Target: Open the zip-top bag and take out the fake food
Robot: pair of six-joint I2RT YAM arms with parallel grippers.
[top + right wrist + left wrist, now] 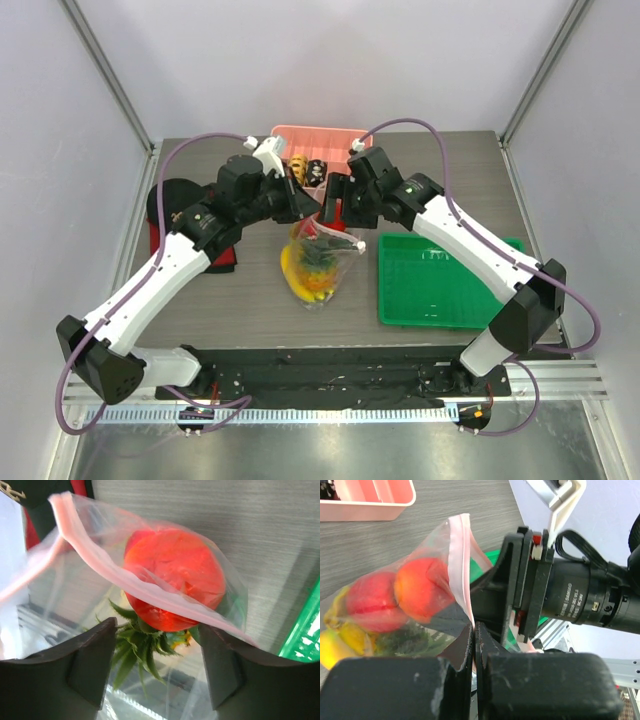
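The clear zip-top bag (pixel 318 262) hangs over the table's middle, with its pink zip strip (pixel 459 560) at the top. My left gripper (pixel 474 627) is shut on the bag's edge by the strip and holds it up; it also shows in the top view (pixel 303 213). My right gripper (pixel 159 650) is open, and its fingers (pixel 92 665) straddle the bag's mouth without pinching it. Inside the bag I see the fake food: two red round fruits (pixel 395 597), a yellow banana (pixel 335 642) and the pineapple's green crown (pixel 140 645). The avocado is hidden.
A pink tray (pixel 340 134) with a striped yellow item and a spotted black one stands at the back. A green tray (pixel 440 280) lies right of the bag. A red and black object (pixel 165 210) lies at the left under my left arm. Both arms meet over the bag.
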